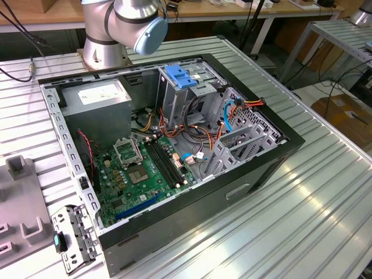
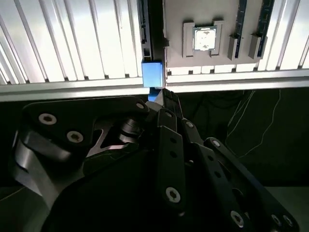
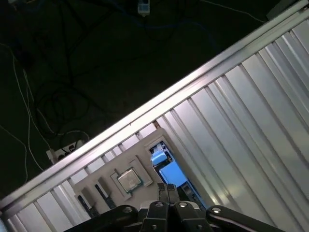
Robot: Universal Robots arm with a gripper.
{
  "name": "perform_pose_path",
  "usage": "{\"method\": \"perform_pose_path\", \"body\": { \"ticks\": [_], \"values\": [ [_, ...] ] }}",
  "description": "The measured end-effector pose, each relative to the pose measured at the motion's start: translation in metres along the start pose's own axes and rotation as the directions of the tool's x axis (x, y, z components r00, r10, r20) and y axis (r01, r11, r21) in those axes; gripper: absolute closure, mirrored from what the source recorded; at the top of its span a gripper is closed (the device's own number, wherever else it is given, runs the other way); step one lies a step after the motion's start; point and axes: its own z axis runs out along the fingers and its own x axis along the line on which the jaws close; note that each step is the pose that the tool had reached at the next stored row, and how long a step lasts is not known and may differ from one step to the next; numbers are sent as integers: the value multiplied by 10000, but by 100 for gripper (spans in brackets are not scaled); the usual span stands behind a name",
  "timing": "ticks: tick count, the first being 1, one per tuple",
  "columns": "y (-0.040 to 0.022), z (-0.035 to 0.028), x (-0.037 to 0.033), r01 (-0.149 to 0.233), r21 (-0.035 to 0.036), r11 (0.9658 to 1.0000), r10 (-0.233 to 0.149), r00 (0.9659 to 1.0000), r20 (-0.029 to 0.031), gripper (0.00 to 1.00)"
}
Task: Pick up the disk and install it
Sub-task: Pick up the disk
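Zero install progress — disk (image 2: 153,76) on edge in tray (image 2: 217,60) slot w/ gripper (image 2: 166,96) right at its blue rail – not clamped

Even overhead light fills the exterior view, and the ribbed metal table (image 1: 325,197) throws back long white streaks of glare, while the open computer case (image 1: 279,152) standing on it keeps soft shadow along its inner walls. In the second wrist view the table (image 2: 72,38) is washed almost white, the room beyond its edge is near black, and the gripper (image 2: 163,94) in front of it is a dark silhouette with small glints. In the first wrist view the table (image 3: 251,125) is evenly bright, against deep darkness past its edge.
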Motion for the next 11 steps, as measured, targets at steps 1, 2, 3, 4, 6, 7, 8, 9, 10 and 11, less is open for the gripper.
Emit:
{"method": "perform_pose_path", "body": {
  "ticks": [1, 2, 3, 4, 6, 7, 8, 9, 10, 11],
  "values": [
    [0, 0, 0, 157, 5, 9999, -157, 9999, -3, 89],
    [0, 0, 0, 391, 11, 9992, -391, 9992, -8, 89],
    [0, 0, 0, 551, 16, 9985, -551, 9985, -12, 89],
    [0, 0, 0, 725, 21, 9974, -725, 9974, -15, 89],
    [0, 0, 0, 1032, 30, 9947, -1032, 9947, -21, 89],
    [0, 0, 0, 1160, 33, 9932, -1160, 9932, -24, 89],
    [0, 0, 0, 1285, 36, 9917, -1285, 9917, -27, 89],
    [0, 0, 0, 1540, 43, 9881, -1540, 9881, -33, 89],
    [0, 0, 0, 1707, 48, 9853, -1706, 9853, -36, 89],
    [0, 0, 0, 1830, 51, 9831, -1830, 9831, -39, 89]
  ]
}}
